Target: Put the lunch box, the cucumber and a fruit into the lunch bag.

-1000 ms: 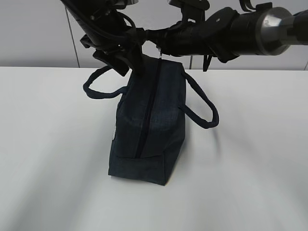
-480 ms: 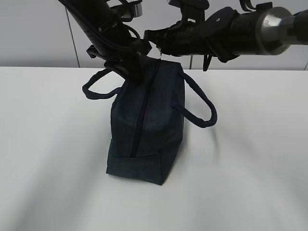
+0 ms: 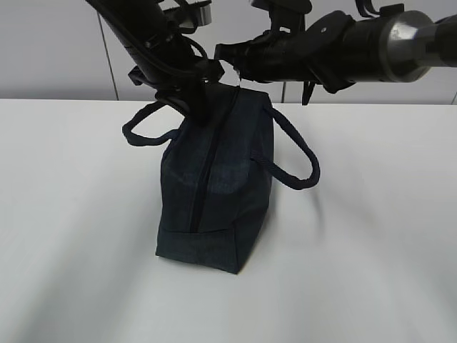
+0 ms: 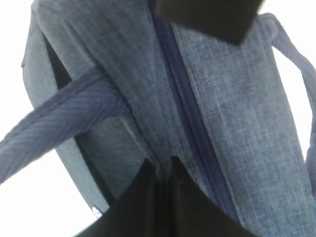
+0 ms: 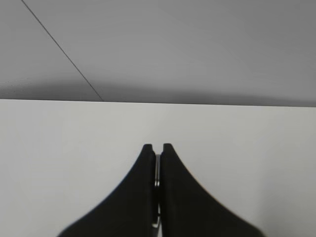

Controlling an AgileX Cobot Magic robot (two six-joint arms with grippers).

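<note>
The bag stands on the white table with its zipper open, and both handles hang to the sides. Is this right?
One thing is wrong: the zipper is closed, not open, as the exterior view shows. The bag does stand on the white table, with both handles hanging to the sides.

Two black arms, right arm (image 3: 357,46) with silver metal band, black cables along left arm (image 3: 153,46), matte black tapered fingers (image 5: 143,192)

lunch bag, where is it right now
In the exterior view the lunch bag stands mid-table, zipper closed, its far top end directly under the left gripper and right gripper.
</note>
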